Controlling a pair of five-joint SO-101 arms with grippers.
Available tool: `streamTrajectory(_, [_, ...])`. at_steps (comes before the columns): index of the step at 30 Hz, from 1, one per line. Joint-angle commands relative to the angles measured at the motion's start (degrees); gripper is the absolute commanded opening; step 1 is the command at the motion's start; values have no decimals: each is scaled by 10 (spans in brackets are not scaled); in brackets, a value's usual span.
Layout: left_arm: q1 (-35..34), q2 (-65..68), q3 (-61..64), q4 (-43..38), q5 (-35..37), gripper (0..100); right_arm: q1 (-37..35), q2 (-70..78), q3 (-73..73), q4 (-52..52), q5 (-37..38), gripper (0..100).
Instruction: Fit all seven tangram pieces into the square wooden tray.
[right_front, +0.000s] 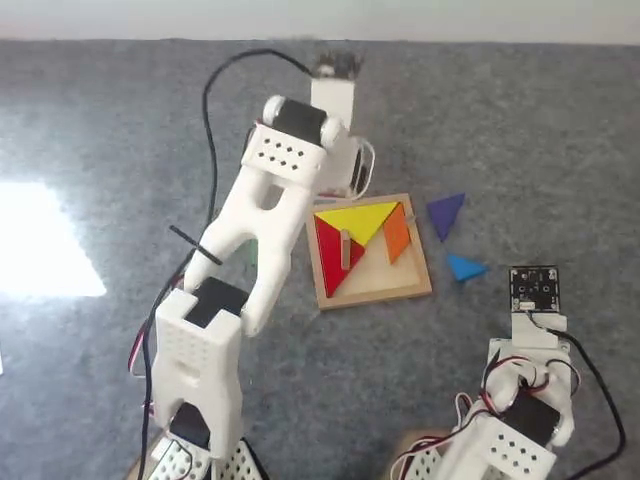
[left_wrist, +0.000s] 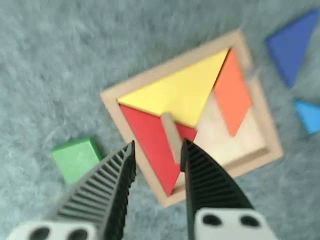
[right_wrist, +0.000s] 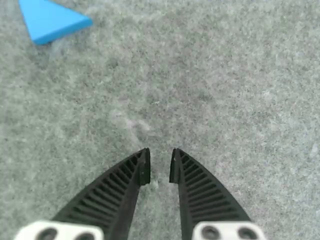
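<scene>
In the left wrist view we are seeing a green square (left_wrist: 76, 159) beside the left claw (left_wrist: 157, 150); in the high view the arm is almost covering it. This claw is hanging half open, empty, over the red triangle (left_wrist: 150, 135) in the tray (left_wrist: 170, 70). The right claw (right_wrist: 160, 154), narrowly open, is holding nothing.

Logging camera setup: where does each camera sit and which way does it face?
High view: fixed overhead, looking down on the tray, left arm and right arm.
Left wrist view: on the left arm, facing down past its open hand at the tray.
Right wrist view: on the right arm, facing down past its hand at mat.
Shared: all three show the light blue triangle.
</scene>
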Motion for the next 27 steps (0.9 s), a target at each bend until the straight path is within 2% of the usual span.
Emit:
streamTrajectory(1, [8, -33, 97, -53, -25, 132, -9, -11, 10, 6, 3, 94])
streamTrajectory(8, [8, -44, 197, -118, -41, 130, -9, -11, 10, 6, 2, 94])
streamTrajectory(22, [-2, -103, 167, -91, -51, 130, -9, -11, 10, 5, 2, 94])
streamTrajectory(27, [42, -120, 168, -86, -55, 130, -9, -11, 10, 5, 2, 94])
